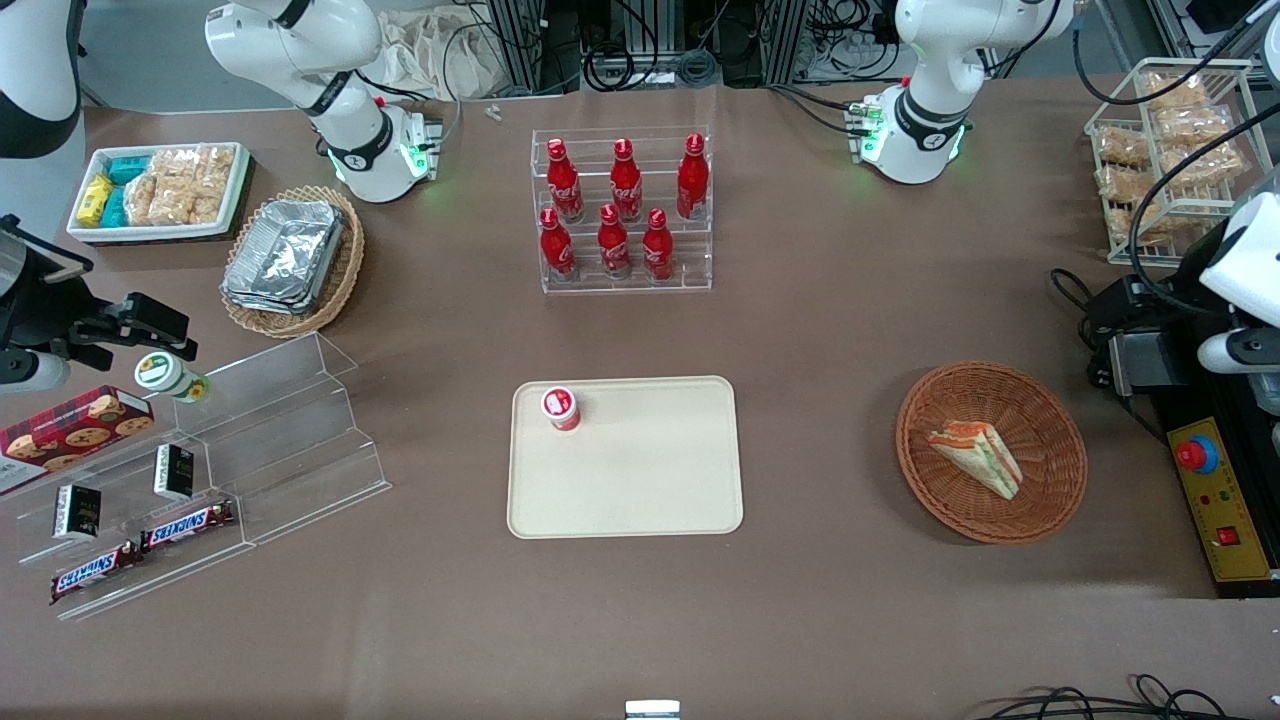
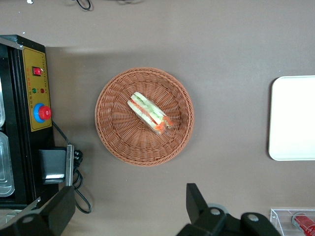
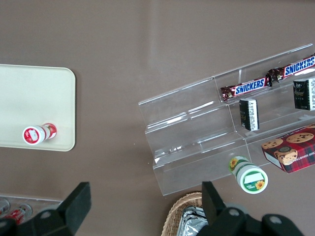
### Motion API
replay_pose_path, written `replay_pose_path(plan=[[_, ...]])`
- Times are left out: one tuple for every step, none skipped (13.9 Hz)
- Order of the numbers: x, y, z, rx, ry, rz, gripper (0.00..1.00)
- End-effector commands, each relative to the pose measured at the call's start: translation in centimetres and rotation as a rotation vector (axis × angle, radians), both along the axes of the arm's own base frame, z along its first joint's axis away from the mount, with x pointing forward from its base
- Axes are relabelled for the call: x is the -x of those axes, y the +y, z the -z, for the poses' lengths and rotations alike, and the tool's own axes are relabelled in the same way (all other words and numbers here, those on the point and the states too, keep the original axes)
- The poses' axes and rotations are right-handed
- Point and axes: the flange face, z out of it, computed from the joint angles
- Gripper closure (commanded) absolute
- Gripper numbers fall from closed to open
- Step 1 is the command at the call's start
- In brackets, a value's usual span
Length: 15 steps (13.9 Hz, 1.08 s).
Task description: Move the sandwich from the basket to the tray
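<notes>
You're looking down on a brown table (image 1: 850, 330) under even, soft light. At its edge farthest from the front camera, grey floor (image 1: 140, 50) shows, with tangled black cables (image 1: 640, 65) and metal rack legs (image 1: 520, 45).

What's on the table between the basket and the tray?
Nothing: bare brown table between the basket and tray, in the front view. The gripper hovers open above.

White, rounded arm segments with black joint rings fill the front view's upper corners; bases glow green. The claw (image 2: 130, 211) has matte black fingers with screws.
</notes>
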Motion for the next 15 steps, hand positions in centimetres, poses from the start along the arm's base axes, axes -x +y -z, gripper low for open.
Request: replay_pose_path(plan=[[0.3,-0.1,-0.6,0.011,-0.004,-0.013,0.00],[0.3,-0.1,-0.5,0.012,-0.002,-0.013,0.00],[0.3,-0.1,-0.5,0.011,-0.002,-0.010,0.00],[0.2,-0.1,-0.4,0.011,-0.001,-0.010,0.00],[0.1,0.0,-0.1,0.009,0.005,-0.008,0.00],[0.1,0.0,0.3,0.008,0.016,-0.008,0.00],[0.0,0.0,1.2,0.007,0.037,-0.010,0.00],[0.0,-0.1,2.6,0.003,0.063,-0.007,0.00],[0.1,-0.1,4.4,0.000,0.091,-0.005,0.00],[0.0,-0.2,6.3,-0.003,0.100,-0.002,0.00],[-0.1,-0.4,8.2,-0.004,0.098,-0.008,0.00],[-0.2,-0.4,9.8,-0.005,0.090,-0.010,0.00],[-0.4,-0.4,11.3,-0.005,0.090,-0.007,0.00],[-0.4,-0.5,12.7,-0.004,0.087,-0.013,0.00],[-0.3,-0.5,14.3,-0.003,0.080,-0.021,0.00]])
